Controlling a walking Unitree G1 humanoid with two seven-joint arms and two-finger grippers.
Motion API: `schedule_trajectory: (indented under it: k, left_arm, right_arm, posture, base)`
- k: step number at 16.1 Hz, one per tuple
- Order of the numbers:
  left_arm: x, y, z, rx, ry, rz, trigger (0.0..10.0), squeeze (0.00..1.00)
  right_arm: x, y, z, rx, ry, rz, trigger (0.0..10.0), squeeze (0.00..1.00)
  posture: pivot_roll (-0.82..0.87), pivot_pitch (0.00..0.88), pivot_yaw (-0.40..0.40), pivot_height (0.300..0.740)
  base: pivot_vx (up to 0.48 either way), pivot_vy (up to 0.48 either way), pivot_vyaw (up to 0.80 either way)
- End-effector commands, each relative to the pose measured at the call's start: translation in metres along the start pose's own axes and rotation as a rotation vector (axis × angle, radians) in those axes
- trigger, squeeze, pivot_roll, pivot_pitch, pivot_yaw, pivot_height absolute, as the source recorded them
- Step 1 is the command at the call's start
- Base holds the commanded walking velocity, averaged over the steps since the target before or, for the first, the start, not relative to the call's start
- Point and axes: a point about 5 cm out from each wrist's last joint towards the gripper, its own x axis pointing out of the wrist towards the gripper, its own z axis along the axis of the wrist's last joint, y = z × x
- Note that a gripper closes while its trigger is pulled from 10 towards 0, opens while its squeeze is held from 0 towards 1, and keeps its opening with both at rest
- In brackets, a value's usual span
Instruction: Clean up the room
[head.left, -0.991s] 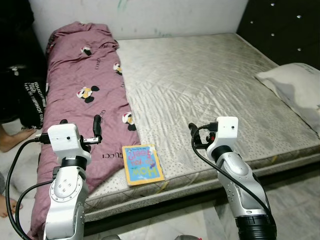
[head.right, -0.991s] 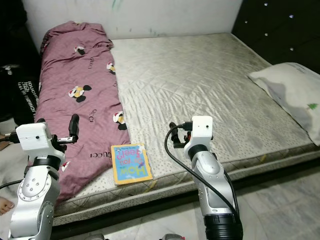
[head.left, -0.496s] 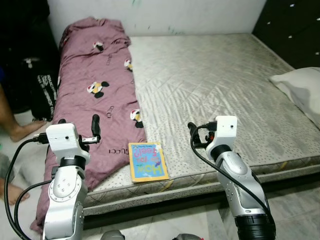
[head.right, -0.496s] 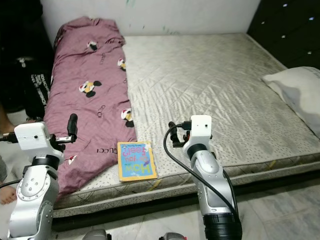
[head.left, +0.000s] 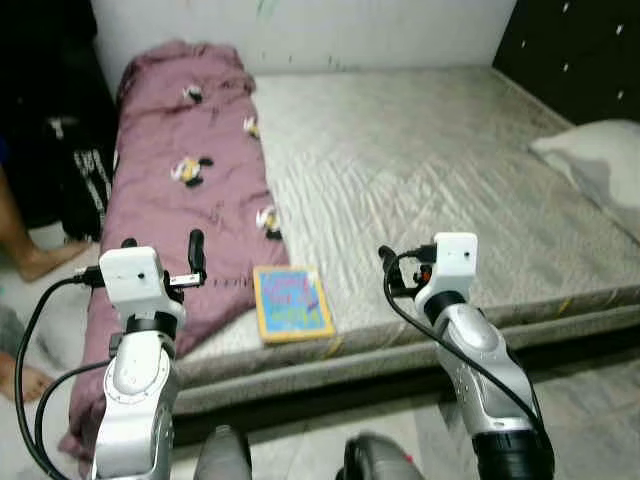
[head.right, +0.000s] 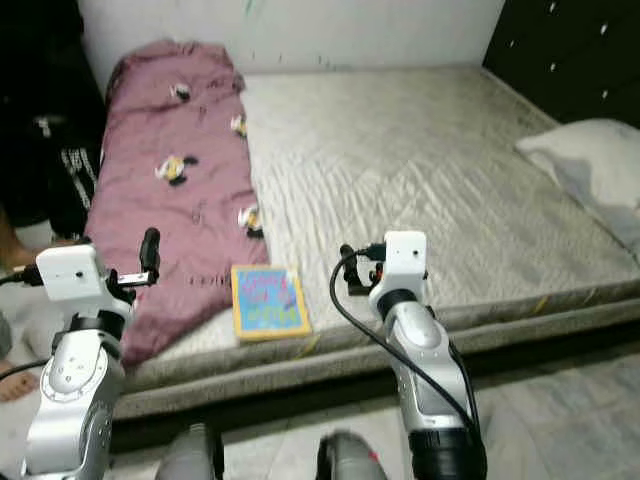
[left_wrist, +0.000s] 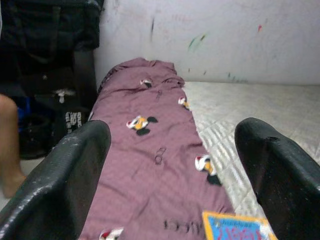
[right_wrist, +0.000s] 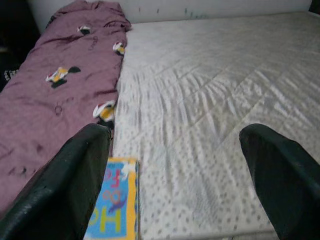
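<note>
A thin book (head.left: 291, 303) with a yellow border and blue cover lies flat near the front edge of the bare grey mattress (head.left: 430, 170). A purple blanket (head.left: 185, 180) with a cartoon mouse print runs along the bed's left side and hangs over the edge. A white pillow (head.left: 595, 160) rests at the right. My left gripper (left_wrist: 170, 180) is raised in front of the blanket, open and holding nothing. My right gripper (right_wrist: 180, 185) hovers before the bed's front edge, to the right of the book, open and holding nothing.
A person's bare leg (head.left: 20, 230) and foot (head.left: 12, 378) are at the far left beside dark bags (head.left: 75, 170). A dark padded headboard (head.left: 580, 50) stands at the right. Tiled floor (head.left: 590, 400) lies before the bed. The picture is blurred.
The whole view has shifted and blurred, so the camera moved. The book, blanket and pillow lie as before. Both arms keep the same raised pose with fingers apart.
</note>
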Motion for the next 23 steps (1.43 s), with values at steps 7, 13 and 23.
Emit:
schedule_trajectory:
  k: [7, 13, 23]
  left_arm:
    - [-0.0009, 0.0007, 0.0037, -0.004, -0.017, -0.024, 10.0, 0.00]
    - [-0.0014, -0.0006, 0.0046, -0.007, -0.027, -0.040, 10.0, 0.00]
    - [-0.0006, 0.0009, 0.0042, -0.002, -0.024, -0.042, 10.0, 0.00]
  right_arm:
    - [0.0000, -0.0002, 0.0024, -0.008, -0.007, 0.007, 10.0, 0.00]
    - [-0.0008, 0.0039, 0.0040, -0.039, -0.021, 0.051, 10.0, 0.00]
    - [-0.0012, 0.0034, 0.0037, -0.034, -0.016, 0.052, 10.0, 0.00]
  posture:
    - [-0.03, 0.000, -0.037, 0.642]
    - [-0.03, 0.000, -0.040, 0.642]
    - [-0.04, 0.000, -0.038, 0.642]
  base:
    - [0.000, 0.000, 0.00]
    - [0.247, 0.000, 0.00]
    - [0.364, 0.000, 0.15]
